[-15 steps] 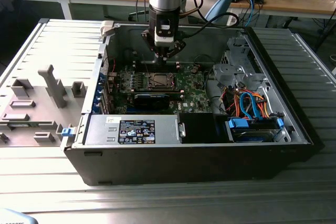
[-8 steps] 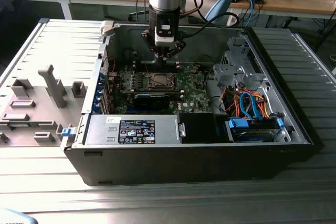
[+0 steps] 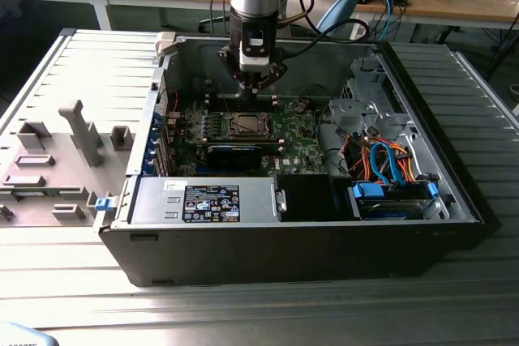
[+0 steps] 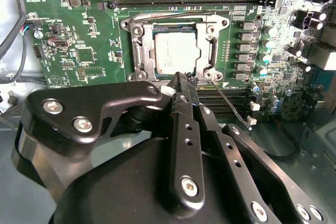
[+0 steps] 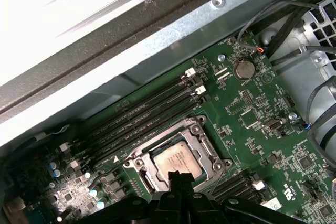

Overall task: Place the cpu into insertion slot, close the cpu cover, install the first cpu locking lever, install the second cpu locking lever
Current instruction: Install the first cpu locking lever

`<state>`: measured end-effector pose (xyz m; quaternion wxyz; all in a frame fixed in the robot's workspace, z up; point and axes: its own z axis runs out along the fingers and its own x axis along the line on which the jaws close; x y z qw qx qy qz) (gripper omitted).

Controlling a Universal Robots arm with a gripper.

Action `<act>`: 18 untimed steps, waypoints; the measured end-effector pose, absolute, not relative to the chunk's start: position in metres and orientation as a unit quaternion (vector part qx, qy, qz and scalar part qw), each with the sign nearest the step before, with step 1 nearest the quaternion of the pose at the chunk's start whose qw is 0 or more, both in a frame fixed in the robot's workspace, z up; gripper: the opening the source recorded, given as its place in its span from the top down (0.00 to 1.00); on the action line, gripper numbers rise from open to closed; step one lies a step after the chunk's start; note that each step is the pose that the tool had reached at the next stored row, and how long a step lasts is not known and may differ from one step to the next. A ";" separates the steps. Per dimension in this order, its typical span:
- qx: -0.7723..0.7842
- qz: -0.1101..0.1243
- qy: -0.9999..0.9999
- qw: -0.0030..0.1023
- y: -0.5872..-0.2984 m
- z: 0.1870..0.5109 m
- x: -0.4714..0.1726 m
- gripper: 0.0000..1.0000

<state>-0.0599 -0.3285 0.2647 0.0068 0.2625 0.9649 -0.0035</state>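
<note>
You see your fingers (image 4: pixel 184 85) pinched narrow, holding nothing, just beside the cpu (image 4: pixel 175 51). It lies flat, top upward, edges square with the cpu cover (image 4: pixel 143 56) framing it.

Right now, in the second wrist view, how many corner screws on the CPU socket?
4 corner screws: two beside the pincer, two on the CPU socket's opposite edge; none hidden.

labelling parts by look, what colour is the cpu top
Dull silver-grey cpu, clearest in the second wrist view.
</note>
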 end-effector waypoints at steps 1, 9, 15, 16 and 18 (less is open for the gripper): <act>0.262 -0.003 0.965 0.007 -0.329 0.265 -0.060 0.89; 0.258 -0.003 0.966 0.007 -0.329 0.265 -0.060 0.89; 0.256 -0.003 0.967 0.007 -0.329 0.265 -0.060 0.89; 0.255 -0.003 0.967 0.007 -0.329 0.265 -0.060 0.89; 0.251 -0.003 0.968 0.007 -0.329 0.265 -0.060 0.89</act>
